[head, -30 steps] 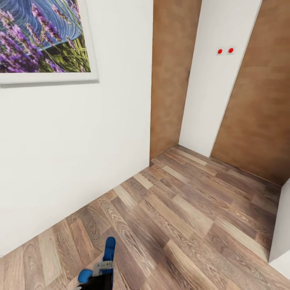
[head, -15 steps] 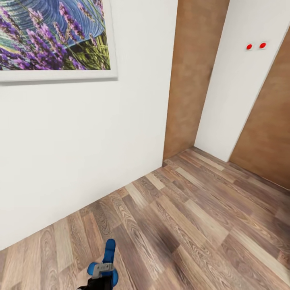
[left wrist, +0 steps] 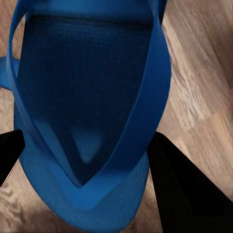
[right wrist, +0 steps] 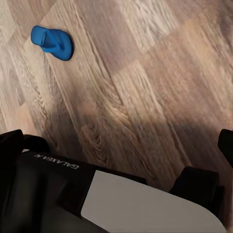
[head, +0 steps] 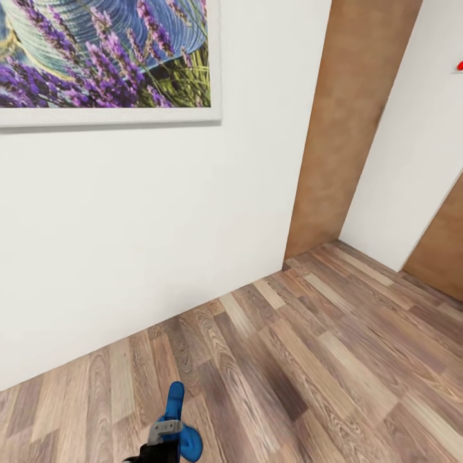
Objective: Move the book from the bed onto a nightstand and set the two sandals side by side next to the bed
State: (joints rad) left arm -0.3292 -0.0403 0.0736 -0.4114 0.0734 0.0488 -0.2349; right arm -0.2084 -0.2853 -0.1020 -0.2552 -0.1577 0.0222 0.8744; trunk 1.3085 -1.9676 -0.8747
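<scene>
White wall (head: 128, 244), lavender picture (head: 103, 58) and brown door (head: 347, 128) face the robot, wood floor (head: 308, 360) below. Left gripper (left wrist: 82, 145) is closed on one blue sandal (left wrist: 87, 97); the other sandal (right wrist: 52, 42) lies on the floor. Right gripper is open and empty. Judging by this, both placements are left to do.

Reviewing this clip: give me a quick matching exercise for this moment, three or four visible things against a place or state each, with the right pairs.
Things:
1. lavender picture
2. held sandal
3. other sandal
4. brown door

Places or states:
A. lying alone on the plank floor
B. between the left gripper fingers
C. hanging on the white wall
D. standing at the room's corner

Pairs: 1-C, 2-B, 3-A, 4-D
</scene>
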